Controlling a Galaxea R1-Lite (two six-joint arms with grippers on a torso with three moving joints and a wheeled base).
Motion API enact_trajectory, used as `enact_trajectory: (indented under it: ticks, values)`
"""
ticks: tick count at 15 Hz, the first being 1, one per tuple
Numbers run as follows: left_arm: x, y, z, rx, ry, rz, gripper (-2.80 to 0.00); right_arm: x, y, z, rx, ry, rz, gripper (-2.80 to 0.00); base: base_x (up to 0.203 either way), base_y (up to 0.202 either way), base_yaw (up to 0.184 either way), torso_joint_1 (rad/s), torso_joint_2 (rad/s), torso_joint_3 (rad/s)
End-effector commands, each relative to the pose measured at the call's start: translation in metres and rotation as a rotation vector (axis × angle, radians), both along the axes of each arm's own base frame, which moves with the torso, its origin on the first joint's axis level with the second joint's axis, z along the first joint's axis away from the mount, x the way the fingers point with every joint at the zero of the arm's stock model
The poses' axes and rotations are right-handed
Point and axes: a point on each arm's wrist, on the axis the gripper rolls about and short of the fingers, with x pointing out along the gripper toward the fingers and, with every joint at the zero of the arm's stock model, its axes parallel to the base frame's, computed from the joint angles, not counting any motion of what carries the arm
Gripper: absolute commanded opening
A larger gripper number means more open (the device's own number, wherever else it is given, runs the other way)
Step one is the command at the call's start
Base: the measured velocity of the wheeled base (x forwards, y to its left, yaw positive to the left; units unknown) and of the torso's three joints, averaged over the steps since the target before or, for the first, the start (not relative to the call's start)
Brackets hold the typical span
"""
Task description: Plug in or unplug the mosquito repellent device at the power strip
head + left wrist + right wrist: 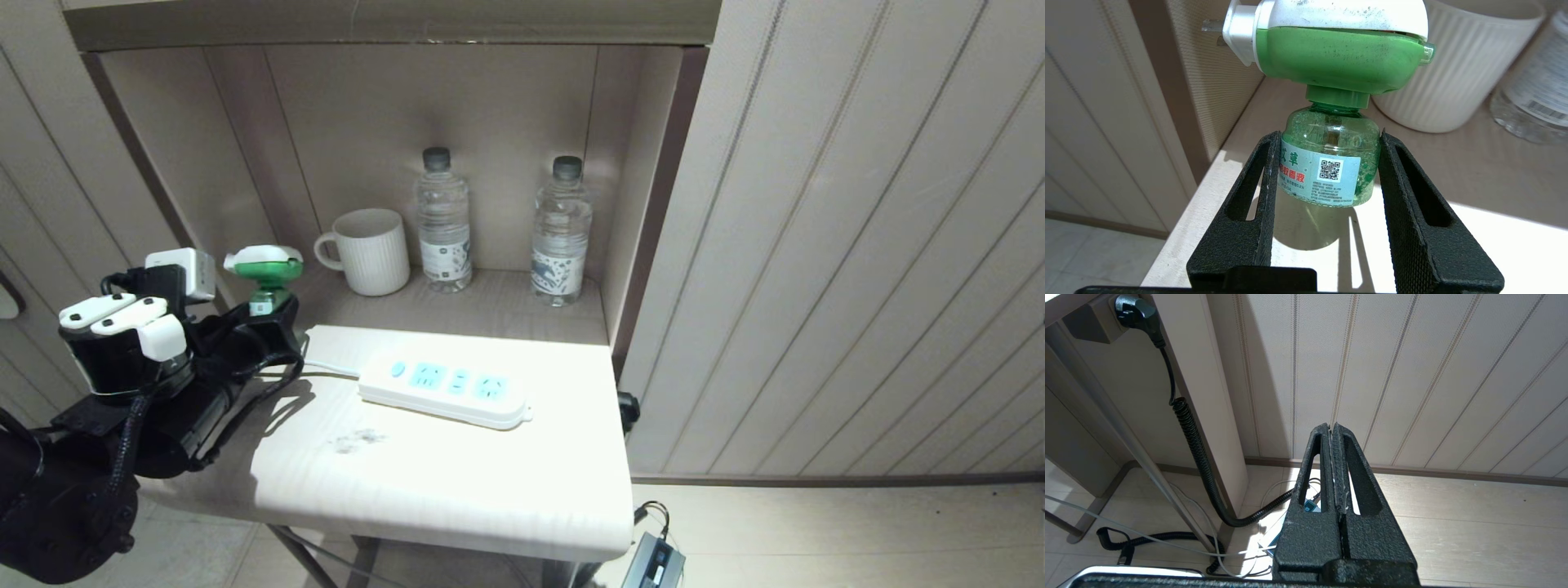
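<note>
The mosquito repellent device (pixel 263 268) has a white and green plug head over a small translucent green bottle (pixel 1331 163). It hangs a little above the table's left rear corner, upright, its shadow on the tabletop below. My left gripper (pixel 271 309) (pixel 1329 141) is shut on the bottle, one black finger on each side. The device's metal prongs (pixel 1211 27) point sideways toward the alcove's left wall. The white power strip (pixel 445 392) with light blue sockets lies flat mid-table, to the right of the gripper, nothing plugged in. My right gripper (pixel 1332 428) is parked low, shut and empty.
A white ribbed mug (pixel 371 251) and two clear water bottles (pixel 443 220) (pixel 562 233) stand in the alcove behind the strip. The strip's white cord (pixel 326 369) runs left toward my arm. The pale table (pixel 424 498) ends near the panelled wall. Cables lie on the floor (pixel 1200 457).
</note>
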Motion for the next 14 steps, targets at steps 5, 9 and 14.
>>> enact_trajectory:
  ticks: [5,9,14]
  values:
    - [0.01,-0.002,-0.018,0.004,0.029,0.024,-2.8,0.0,0.0,0.0,0.0,0.001,0.001,-2.8,0.0,0.0,0.0,0.0,0.0,0.0]
    - [0.008,-0.002,-0.03,0.009,0.064,0.023,-2.8,0.0,0.0,0.0,0.0,0.001,0.002,-2.8,0.0,0.0,0.0,0.0,0.0,0.0]
    - [0.001,-0.001,-0.032,0.009,0.073,0.022,-2.8,0.0,0.0,0.0,0.0,0.001,0.001,-2.8,0.0,0.0,0.0,0.0,0.0,0.0]
